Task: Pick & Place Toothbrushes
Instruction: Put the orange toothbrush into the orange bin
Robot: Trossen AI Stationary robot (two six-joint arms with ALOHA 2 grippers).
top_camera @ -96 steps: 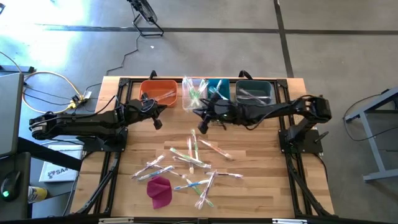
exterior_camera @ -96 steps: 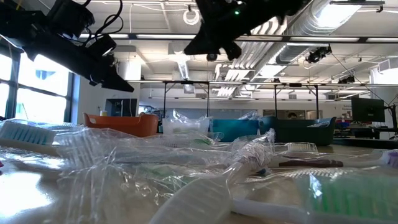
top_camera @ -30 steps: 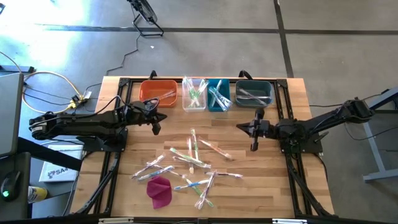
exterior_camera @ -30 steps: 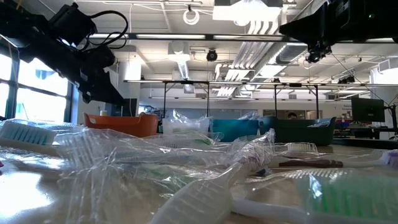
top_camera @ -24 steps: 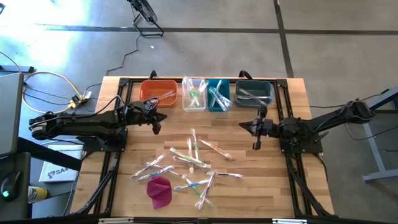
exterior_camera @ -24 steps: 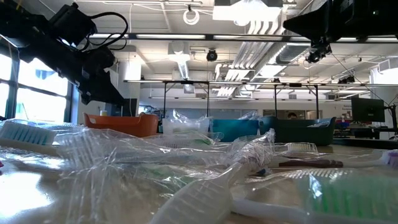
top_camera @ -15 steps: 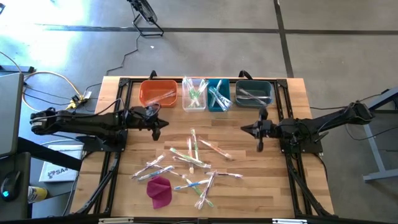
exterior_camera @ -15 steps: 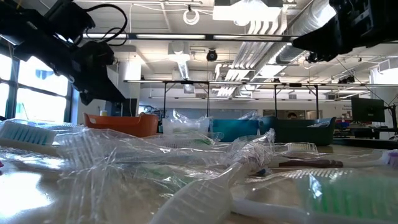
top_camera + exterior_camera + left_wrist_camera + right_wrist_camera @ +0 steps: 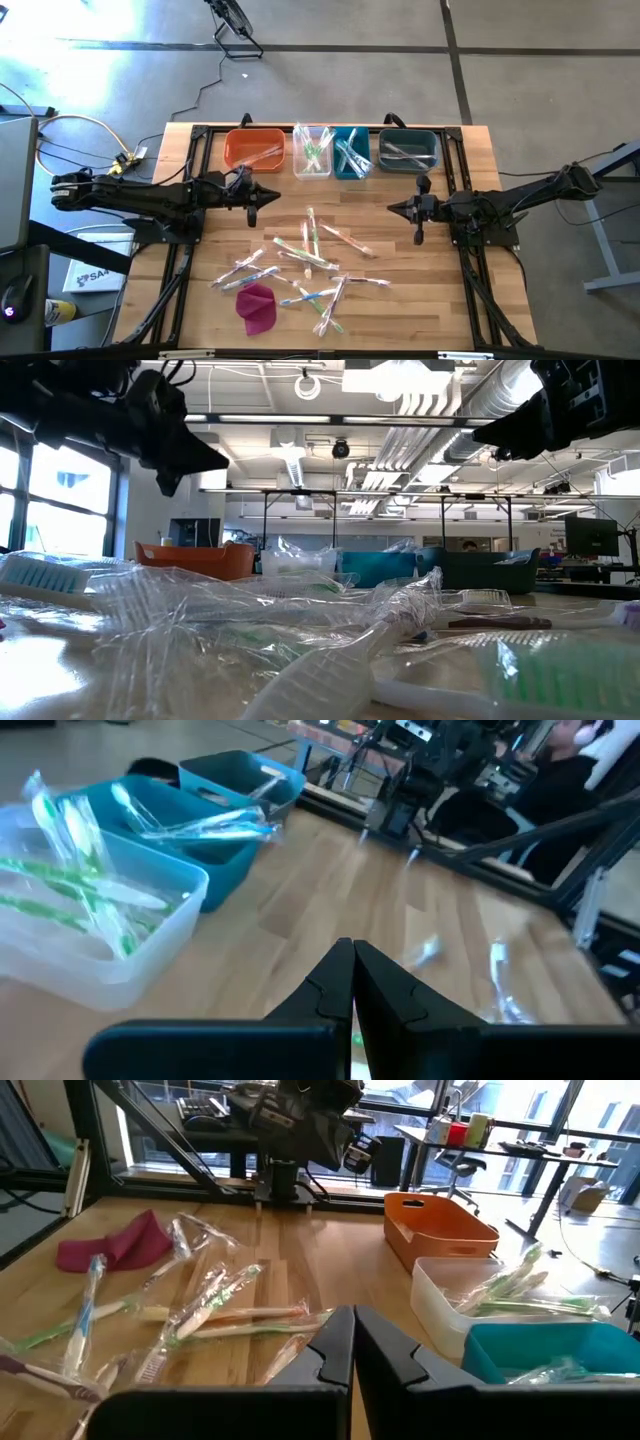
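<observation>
**Both hands empty above a worktop strewn with wrapped toothbrushes, four bins waiting along the far edge**

High view: thin clear-wrapped toothbrushes point(image 9: 305, 250) lie scattered mid-frame on the wooden slatted worktop point(image 9: 400, 305), a crumpled magenta cloth point(image 9: 256, 306) at lower left of the pile. The left hand point(image 9: 252, 210) hovers left of centre, the right hand point(image 9: 418, 232) right of centre, both pinched closed on nothing, likely poised between picks. Upper centre, the orange plastic bin point(image 9: 254, 149), clear bin point(image 9: 313, 152), teal bin point(image 9: 351, 152) and dark teal bin point(image 9: 408, 148) hold brushes apparently sorted by colour. Low view: wrappers fill the foreground. Left wrist view: closed fingers point(image 9: 345, 990) point over open worktop, the clear and teal bins off to the left. Right wrist view: closed fingers point(image 9: 345, 1350) point at the loose pile.
</observation>
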